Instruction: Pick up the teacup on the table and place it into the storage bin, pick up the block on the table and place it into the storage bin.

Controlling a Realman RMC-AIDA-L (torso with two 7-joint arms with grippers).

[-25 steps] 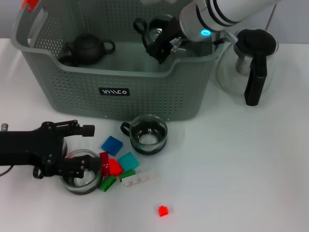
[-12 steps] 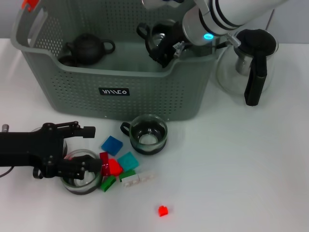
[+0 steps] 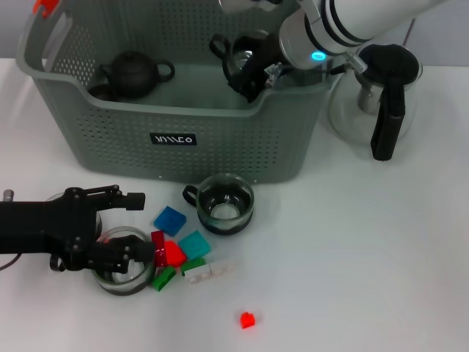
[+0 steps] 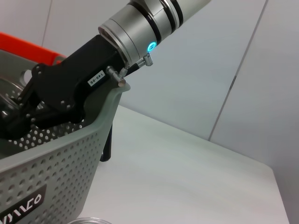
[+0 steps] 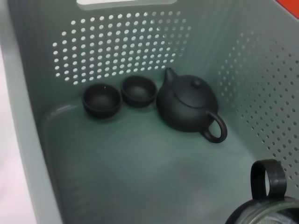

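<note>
Right gripper (image 3: 245,70), jaws closed on glass teacup (image 3: 238,55) above storage bin (image 3: 176,136), upper centre; left gripper (image 3: 128,227), lower left, jaws open high above second teacup (image 3: 121,268); risk: releasing high, cup may strike black teapot (image 3: 132,73).

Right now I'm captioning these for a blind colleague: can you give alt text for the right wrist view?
Inside the grey-green storage bin, a dark teapot stands beside two small dark cups near the perforated back wall. A glass teacup with a black handle shows at the frame's edge.
</note>
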